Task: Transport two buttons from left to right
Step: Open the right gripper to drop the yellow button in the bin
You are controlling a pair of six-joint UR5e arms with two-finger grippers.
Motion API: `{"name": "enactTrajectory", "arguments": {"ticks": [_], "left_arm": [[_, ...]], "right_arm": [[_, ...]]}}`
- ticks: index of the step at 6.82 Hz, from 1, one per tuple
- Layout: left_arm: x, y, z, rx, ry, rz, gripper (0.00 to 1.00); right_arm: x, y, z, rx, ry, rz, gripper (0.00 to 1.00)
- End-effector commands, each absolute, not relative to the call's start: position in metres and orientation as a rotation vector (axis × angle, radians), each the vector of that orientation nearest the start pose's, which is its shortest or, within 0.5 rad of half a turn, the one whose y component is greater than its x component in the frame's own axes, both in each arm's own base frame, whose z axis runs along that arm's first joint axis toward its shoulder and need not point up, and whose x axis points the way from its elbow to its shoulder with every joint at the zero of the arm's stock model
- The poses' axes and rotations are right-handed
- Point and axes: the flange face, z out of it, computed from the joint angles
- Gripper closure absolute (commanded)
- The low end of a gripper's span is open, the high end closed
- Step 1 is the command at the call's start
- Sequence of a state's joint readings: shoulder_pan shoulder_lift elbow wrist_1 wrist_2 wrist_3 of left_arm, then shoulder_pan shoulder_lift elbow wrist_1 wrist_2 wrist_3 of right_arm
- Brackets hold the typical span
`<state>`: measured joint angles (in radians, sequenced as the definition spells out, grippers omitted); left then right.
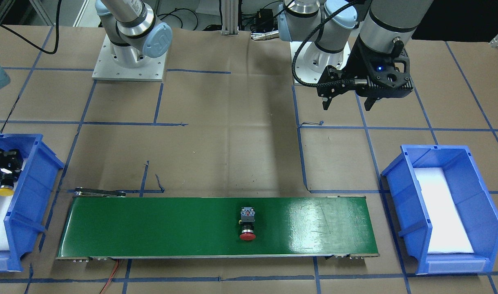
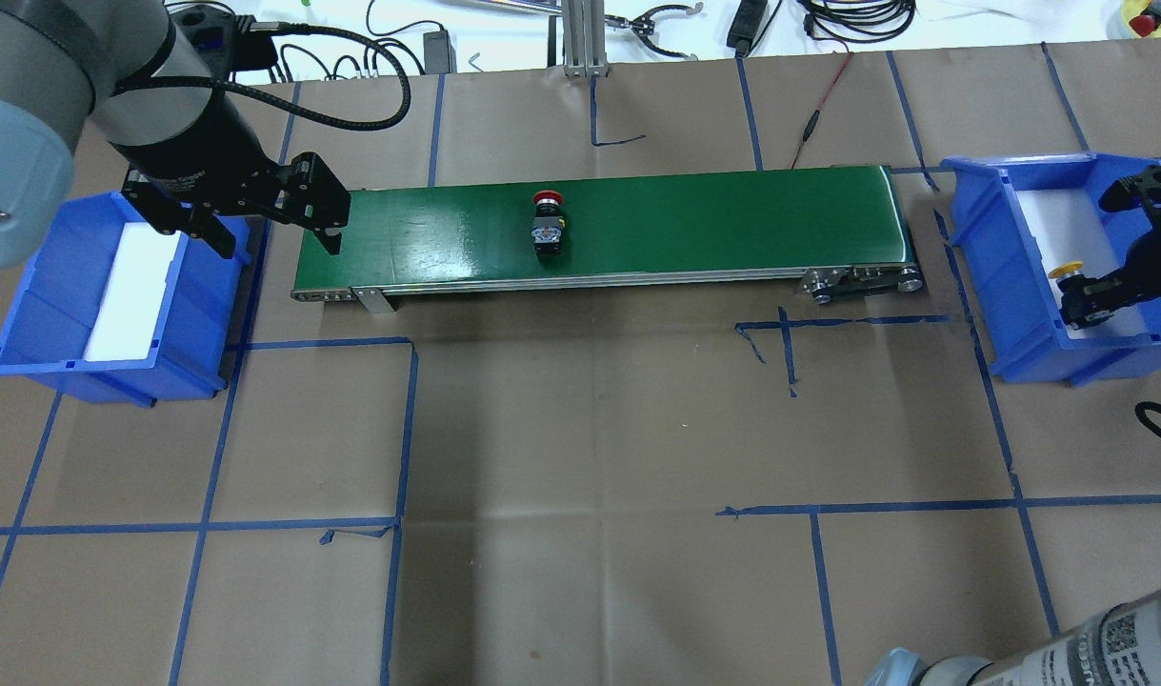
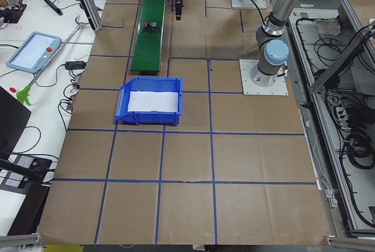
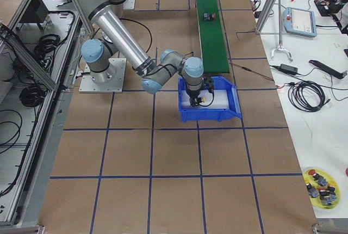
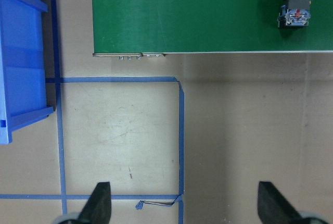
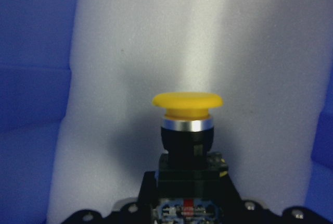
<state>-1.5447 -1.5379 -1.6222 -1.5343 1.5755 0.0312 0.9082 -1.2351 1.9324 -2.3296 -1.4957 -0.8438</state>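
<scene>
The red button (image 2: pixel 547 224) lies on its side near the middle of the green conveyor belt (image 2: pixel 694 219); it also shows in the front view (image 1: pixel 247 225) and the left wrist view (image 5: pixel 295 5). My left gripper (image 2: pixel 256 217) is open and empty, hovering high over the open brown table. My right gripper (image 2: pixel 1083 297) is inside the right blue bin (image 2: pixel 1004 248), shut on the yellow button (image 6: pixel 187 104) by its rear block. The yellow cap (image 1: pixel 5 190) points outward over the bin's white foam.
The left bin holds only a white foam pad (image 2: pixel 132 291). Blue tape lines cross the brown paper table (image 2: pixel 590 429). Cables and tools lie beyond the table's far edge (image 2: pixel 828 19). The left arm's base plate (image 1: pixel 320 61) stands behind the belt.
</scene>
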Motion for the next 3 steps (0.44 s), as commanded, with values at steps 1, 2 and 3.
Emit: {"name": "enactTrajectory", "arguments": {"ticks": [1,2,3], "left_arm": [[-0.1208,-0.4815,0.4751,0.007,3.142,0.038,0.0],[-0.1209,-0.4812,0.4748,0.007,3.144,0.043,0.0],[-0.1208,-0.4812,0.4766,0.007,3.142,0.034,0.0]], "right_arm": [[-0.2237,-0.5172,0.2104,-0.277,3.098,-0.149,0.05],[-0.223,-0.5179,0.2117,-0.277,3.094,-0.147,0.01],[-0.225,-0.5205,0.2193,-0.276,3.102,-0.161,0.0]]}}
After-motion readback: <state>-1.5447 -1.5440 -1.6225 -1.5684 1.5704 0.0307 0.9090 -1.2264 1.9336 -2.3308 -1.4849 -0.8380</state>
